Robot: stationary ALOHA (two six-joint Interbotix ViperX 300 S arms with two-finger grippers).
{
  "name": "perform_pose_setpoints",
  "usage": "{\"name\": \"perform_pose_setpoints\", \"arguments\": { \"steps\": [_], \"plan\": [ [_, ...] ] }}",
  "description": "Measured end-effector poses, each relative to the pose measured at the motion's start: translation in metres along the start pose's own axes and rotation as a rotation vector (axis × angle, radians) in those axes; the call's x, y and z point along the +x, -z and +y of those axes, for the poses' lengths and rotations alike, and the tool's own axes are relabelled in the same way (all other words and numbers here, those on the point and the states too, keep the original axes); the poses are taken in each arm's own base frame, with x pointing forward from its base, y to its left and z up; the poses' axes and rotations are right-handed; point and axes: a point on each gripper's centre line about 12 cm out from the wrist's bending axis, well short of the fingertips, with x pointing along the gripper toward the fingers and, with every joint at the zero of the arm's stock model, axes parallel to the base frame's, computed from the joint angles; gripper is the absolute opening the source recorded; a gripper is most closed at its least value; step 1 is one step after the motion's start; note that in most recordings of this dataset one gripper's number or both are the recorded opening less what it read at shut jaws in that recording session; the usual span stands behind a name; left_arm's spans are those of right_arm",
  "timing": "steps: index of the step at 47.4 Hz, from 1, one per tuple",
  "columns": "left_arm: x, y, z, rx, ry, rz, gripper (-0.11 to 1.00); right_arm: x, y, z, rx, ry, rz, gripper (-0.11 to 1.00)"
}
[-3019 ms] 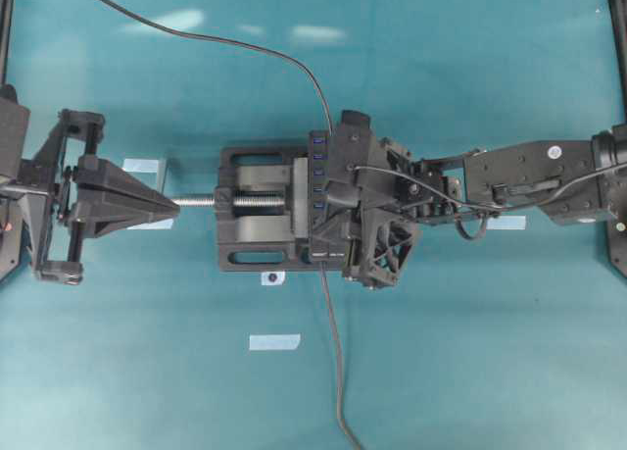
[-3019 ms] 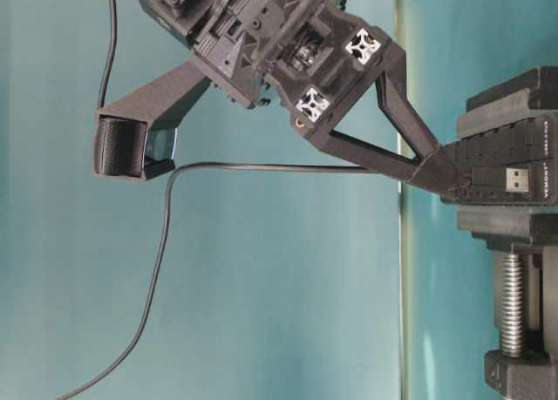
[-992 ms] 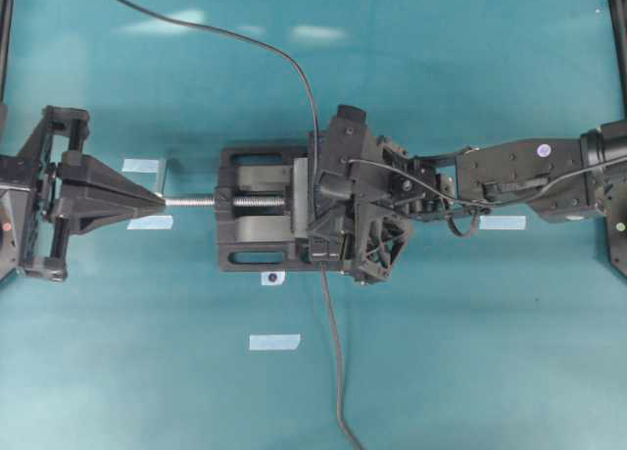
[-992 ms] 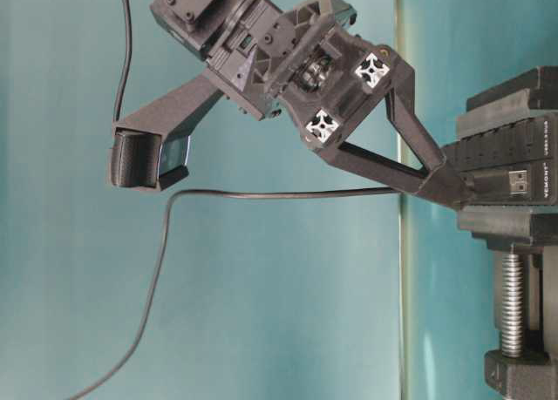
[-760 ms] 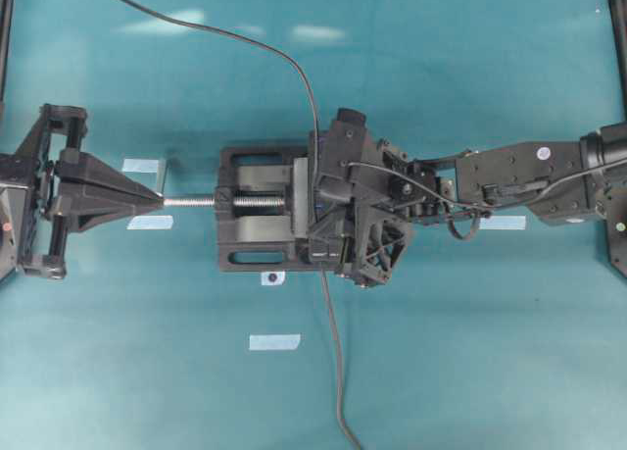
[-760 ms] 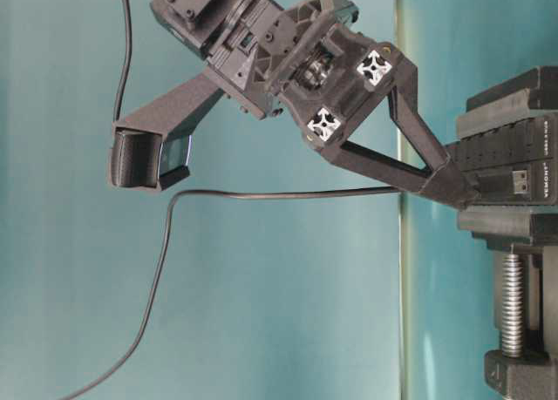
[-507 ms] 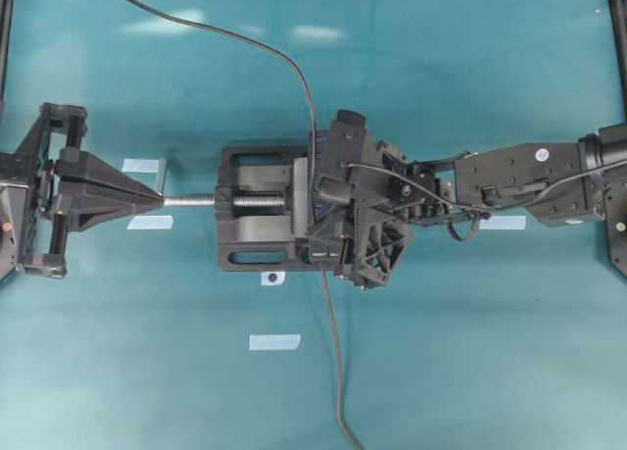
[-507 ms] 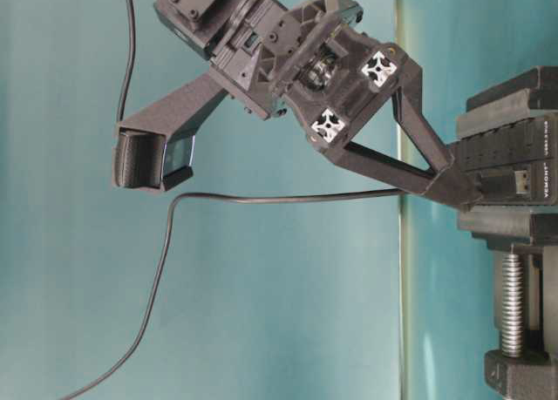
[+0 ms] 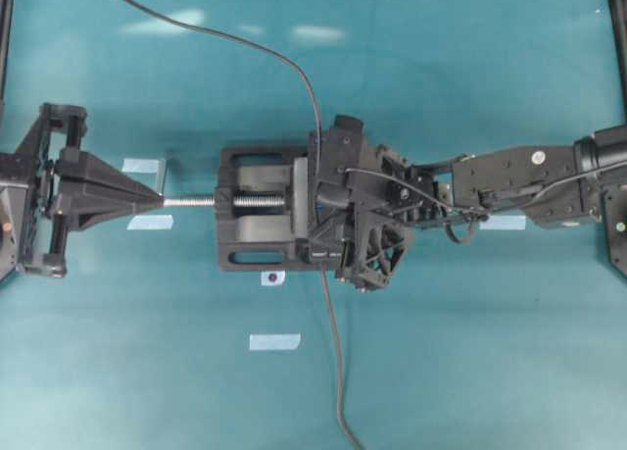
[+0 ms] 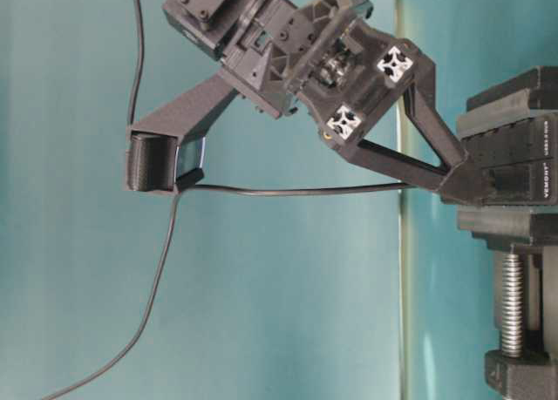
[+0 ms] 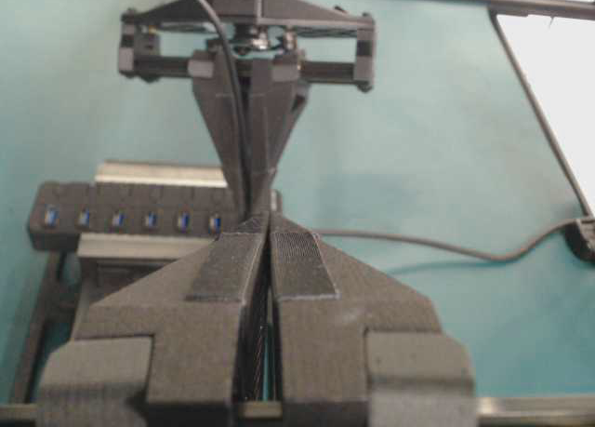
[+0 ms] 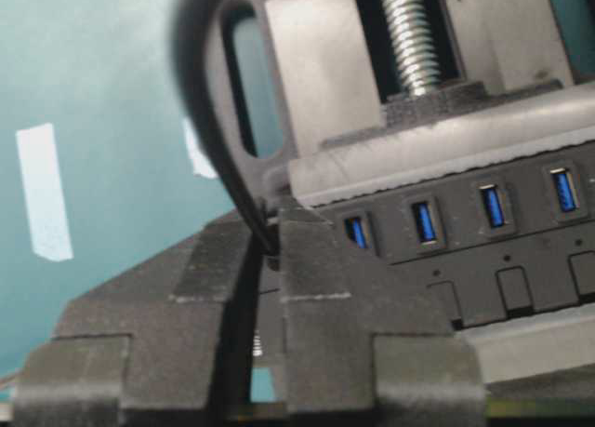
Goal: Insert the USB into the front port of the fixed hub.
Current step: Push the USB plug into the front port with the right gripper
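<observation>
**Plug at the end port: press it home squarely**

The right gripper (image 10: 462, 184) is clamped on the USB (image 12: 270, 241), its fingertips hard against the end of the fixed hub (image 10: 514, 160), which sits pinched in the black vise (image 9: 257, 222). The plug itself is hidden behind the fingers, so whether it is seated in the front port cannot be told; its cable (image 10: 288, 189) trails away from the hub. In the right wrist view the blue slots (image 12: 423, 221) beside the fingertips stay visible, the endmost one covered.

To do this well, I judge the push should run straight along the port's axis, gently, with no twist, letting the vise take the load.

The left gripper (image 9: 157, 201) rests closed and empty beyond the vise screw (image 9: 196, 201).

Everything stands on a teal mat (image 9: 470, 352), with tape strips (image 9: 274, 342) near the vise.
</observation>
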Motion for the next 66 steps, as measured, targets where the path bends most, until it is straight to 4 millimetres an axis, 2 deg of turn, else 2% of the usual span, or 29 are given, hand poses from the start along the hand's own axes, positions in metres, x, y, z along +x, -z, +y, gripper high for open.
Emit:
{"name": "perform_pose_setpoints", "arguments": {
  "steps": [54, 66],
  "plan": [
    [0.0000, -0.0002, 0.0000, 0.003, 0.000, -0.002, 0.00, 0.0006, -0.0012, 0.0004, 0.002, 0.000, 0.002, 0.03],
    [0.0000, -0.0002, 0.0000, 0.002, 0.000, -0.002, 0.00, 0.0013, -0.0023, 0.0012, -0.001, -0.006, -0.018, 0.07]
  ]
}}
